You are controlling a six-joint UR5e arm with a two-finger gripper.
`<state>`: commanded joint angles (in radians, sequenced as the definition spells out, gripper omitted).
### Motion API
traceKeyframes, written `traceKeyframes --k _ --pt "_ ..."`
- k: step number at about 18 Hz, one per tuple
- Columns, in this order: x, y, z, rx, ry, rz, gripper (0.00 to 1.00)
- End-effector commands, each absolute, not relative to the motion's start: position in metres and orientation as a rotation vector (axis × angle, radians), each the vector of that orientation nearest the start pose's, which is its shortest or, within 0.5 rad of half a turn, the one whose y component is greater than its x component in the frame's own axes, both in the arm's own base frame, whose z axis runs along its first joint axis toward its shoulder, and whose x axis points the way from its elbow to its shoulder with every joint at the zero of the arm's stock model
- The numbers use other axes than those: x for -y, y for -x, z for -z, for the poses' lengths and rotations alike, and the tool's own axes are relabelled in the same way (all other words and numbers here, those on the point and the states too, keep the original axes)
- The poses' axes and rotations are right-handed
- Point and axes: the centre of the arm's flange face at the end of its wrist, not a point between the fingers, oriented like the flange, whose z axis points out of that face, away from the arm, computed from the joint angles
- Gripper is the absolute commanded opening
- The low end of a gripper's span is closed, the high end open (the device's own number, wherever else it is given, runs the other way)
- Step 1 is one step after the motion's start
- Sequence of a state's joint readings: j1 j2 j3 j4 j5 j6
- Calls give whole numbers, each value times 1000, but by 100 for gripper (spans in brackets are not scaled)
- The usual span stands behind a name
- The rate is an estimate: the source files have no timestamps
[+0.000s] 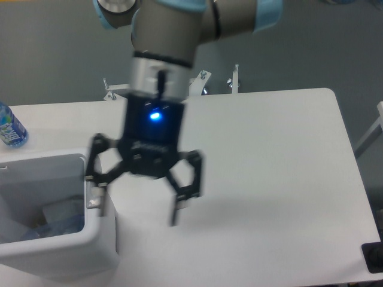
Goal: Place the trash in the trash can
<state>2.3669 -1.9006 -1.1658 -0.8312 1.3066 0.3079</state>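
The trash can (96, 236), a white rectangular bin, stands at the table's front left corner. Inside it lies the trash: a clear crushed bottle (63, 222) low in the bin, with a pale flat piece (60, 209) beside it that may be the carton. My gripper (137, 206) hangs open and empty just right of the bin's right wall, above the table, its image blurred by motion. One fingertip (175, 216) points down over the table; the other fingers sit near the bin's rim.
A small bottle with a bright blue label (11, 128) stands at the far left edge of the table. A grey latch (93, 198) sits on the bin's right rim. A dark object (374, 257) shows at the bottom right.
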Motion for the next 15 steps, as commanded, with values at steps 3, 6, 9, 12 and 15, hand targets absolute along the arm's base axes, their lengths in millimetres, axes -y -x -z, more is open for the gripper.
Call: traceKeyframes --k 3,6,9,12,15 --pt "-561 383 -593 425 2352 -375 100" --pt "-546 388 -580 257 2505 -485 100" --pt "-531 394 -568 58 2690 -595 100" --pt "-517 397 -564 -25 2769 -590 100" --pt "-502 401 -569 -8 2782 -589 100"
